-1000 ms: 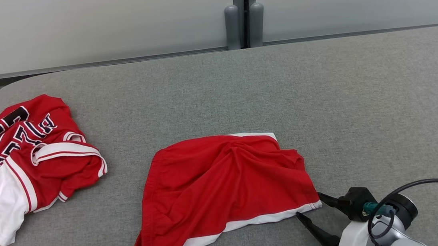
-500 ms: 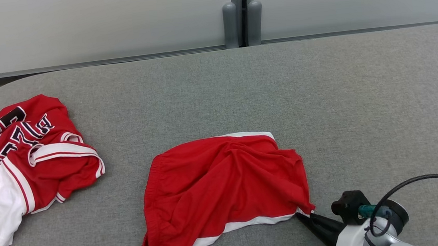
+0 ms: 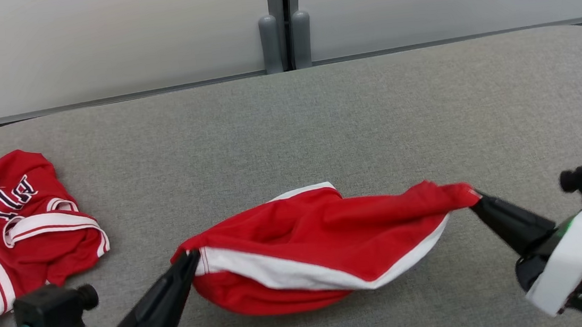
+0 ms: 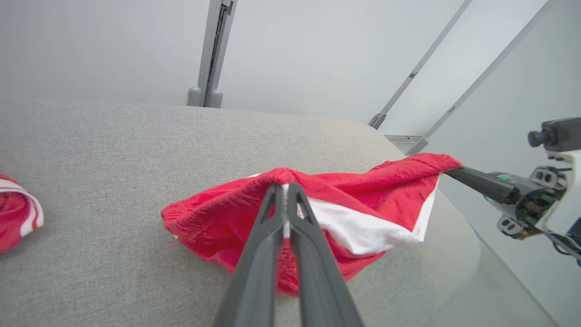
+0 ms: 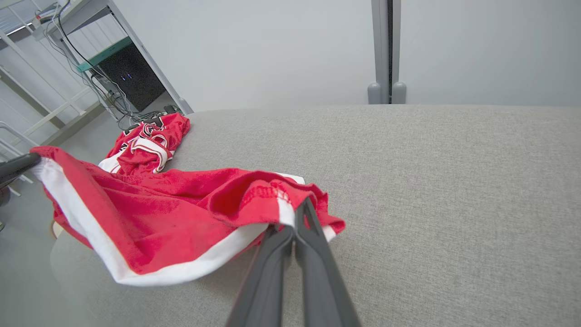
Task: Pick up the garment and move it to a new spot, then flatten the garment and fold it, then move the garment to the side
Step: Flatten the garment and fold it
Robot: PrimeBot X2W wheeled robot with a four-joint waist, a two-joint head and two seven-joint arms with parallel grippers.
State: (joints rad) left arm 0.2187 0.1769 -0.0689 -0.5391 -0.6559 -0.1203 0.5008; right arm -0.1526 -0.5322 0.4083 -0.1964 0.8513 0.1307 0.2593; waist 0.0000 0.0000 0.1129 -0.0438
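Note:
The garment (image 3: 330,234) is a pair of red shorts with a white hem band. It hangs stretched between my two grippers held well above the grey table (image 3: 318,118), its middle sagging onto the surface. My left gripper (image 3: 191,256) is shut on the left hem corner; the left wrist view shows its fingers (image 4: 272,213) pinching the white trim of the garment (image 4: 363,195). My right gripper (image 3: 475,198) is shut on the right corner. In the right wrist view that gripper (image 5: 297,209) clamps the hem of the garment (image 5: 172,213).
A crumpled red and white jersey (image 3: 19,221) with black lettering lies at the table's left end, apart from the shorts. Pale wall panels with a grey post (image 3: 283,25) stand behind the table. A shelf with cables and a dark box (image 5: 122,72) stands off the table's left end.
Both grippers went from open beside the flat shorts to shut on the hem corners, then raised and spread them. The head view has also shifted, sliding the jersey left.

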